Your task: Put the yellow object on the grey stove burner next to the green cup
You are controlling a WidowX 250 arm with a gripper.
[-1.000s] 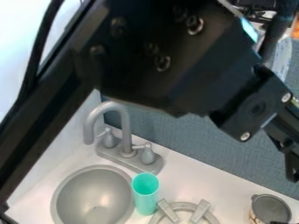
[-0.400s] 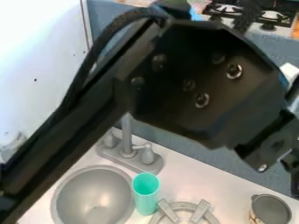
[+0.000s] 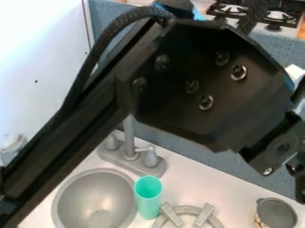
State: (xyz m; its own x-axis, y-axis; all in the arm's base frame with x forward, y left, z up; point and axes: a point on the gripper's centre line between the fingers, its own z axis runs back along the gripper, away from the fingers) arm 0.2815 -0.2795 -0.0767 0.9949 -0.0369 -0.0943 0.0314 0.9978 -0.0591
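"At the lower right of the frame, which item is located?"

"Grey round pot (image 3: 277, 213), upright, rim facing up. It probably rests on the white desk (image 3: 208, 189); a flat base would keep it stable without support."

"Why is it placed apart from the other items?"

"Presumably to leave access on all sides. Left of it, near the bottom edge, lies the grey burner ring (image 3: 204, 214) with raised bars, likely intended to support cookware."

"Next item outward?"

"Teal cup (image 3: 148, 202), lower centre-left, standing upright between burner ring and sink basin (image 3: 89, 200). Its upright position would suit a grasp from above. The faucet (image 3: 129, 144) stands behind the basin, presumably so that its spout serves it."

"State the pot's position relative to the tool."

"Reference the arm (image 3: 196, 89), which crosses from lower left to the right edge. Its wrist section (image 3: 280, 149) is above the pot in the frame, with a gap between. The exact offset from the tool cannot be determined."

"Tool condition?"

"Cannot tell: apart, together or clamped on an item. Do not assume a grip."
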